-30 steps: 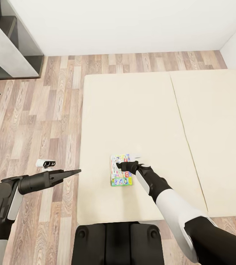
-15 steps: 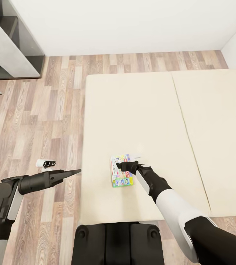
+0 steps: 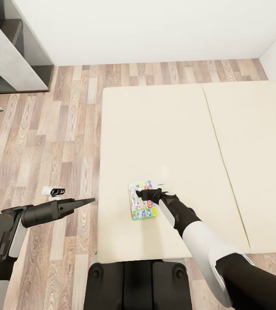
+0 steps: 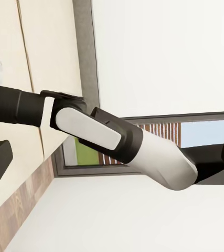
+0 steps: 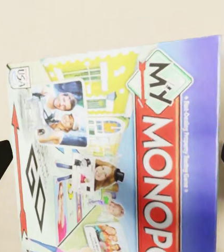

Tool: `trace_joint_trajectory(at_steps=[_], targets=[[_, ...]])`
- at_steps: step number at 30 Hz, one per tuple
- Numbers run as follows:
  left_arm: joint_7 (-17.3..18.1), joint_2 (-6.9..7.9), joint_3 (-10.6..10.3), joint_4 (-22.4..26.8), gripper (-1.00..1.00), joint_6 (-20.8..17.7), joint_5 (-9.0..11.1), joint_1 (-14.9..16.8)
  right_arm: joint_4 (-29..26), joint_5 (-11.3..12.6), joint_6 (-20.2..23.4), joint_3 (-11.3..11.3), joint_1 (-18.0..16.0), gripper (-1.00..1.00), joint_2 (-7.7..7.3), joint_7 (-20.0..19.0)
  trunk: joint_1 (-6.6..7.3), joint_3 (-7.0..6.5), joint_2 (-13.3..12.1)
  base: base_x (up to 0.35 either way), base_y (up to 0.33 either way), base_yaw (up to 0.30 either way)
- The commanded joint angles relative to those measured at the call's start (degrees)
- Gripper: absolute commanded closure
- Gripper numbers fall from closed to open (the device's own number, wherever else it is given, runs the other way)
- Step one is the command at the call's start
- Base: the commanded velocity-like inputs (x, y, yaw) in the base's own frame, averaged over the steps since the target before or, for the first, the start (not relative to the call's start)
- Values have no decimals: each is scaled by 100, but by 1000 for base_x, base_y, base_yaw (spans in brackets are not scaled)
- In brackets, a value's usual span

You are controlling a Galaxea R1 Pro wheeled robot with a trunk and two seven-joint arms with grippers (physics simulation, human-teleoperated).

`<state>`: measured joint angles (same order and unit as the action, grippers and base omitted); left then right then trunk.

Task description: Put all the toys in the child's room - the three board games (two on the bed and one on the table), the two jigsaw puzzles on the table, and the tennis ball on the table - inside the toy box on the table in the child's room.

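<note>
your right gripper [image 3: 145,194] sits over the board game [image 3: 142,206] at 6 o'clock on the bed [image 3: 168,142], fingers wide either side of the box in the wrist view, nothing held. left gripper [image 3: 88,200] at 9 looks open, empty. risk: box is flat, so fingers may skid off & shove it w/o grip.

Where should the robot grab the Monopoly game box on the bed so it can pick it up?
Probably by its two long edges, coming straight down from above. The game box lies flat on the bed, so only its thin sides can be pinched. The right gripper hangs over it, fingers spread either side.
</note>
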<state>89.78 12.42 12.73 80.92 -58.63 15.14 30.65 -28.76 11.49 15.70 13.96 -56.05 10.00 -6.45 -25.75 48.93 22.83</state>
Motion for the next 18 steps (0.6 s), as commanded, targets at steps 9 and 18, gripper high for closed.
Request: trace_joint_trajectory(at_steps=[9,18], targets=[[22,6,1,0,-100,-61,-3,0,-2,46,22,10,-2,-100,0,4,-3,6,9,0,57,0],[22,6,1,0,-100,-61,-3,0,-1,46,22,10,-1,-100,0,5,-3,6,9,0,76,0]])
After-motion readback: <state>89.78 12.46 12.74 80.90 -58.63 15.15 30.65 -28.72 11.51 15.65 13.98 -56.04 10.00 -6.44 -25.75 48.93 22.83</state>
